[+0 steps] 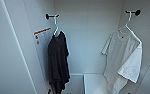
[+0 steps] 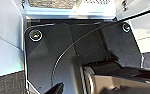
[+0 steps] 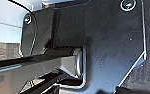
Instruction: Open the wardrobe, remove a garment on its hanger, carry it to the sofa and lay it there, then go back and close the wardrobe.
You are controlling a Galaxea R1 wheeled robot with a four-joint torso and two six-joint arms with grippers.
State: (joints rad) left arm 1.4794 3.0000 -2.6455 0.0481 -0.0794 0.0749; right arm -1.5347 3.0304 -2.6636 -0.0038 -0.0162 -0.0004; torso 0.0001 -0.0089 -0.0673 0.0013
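Head view: garment [image 1: 124, 53] hangs on its hanger [image 1: 128, 21] inside the wardrobe [image 1: 91, 37]; hand state unreadable.

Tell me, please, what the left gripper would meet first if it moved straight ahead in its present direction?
I cannot settle it: the left wrist view does not make its direction plain. Beyond the robot's dark plate lie a white panel and some woven floor.
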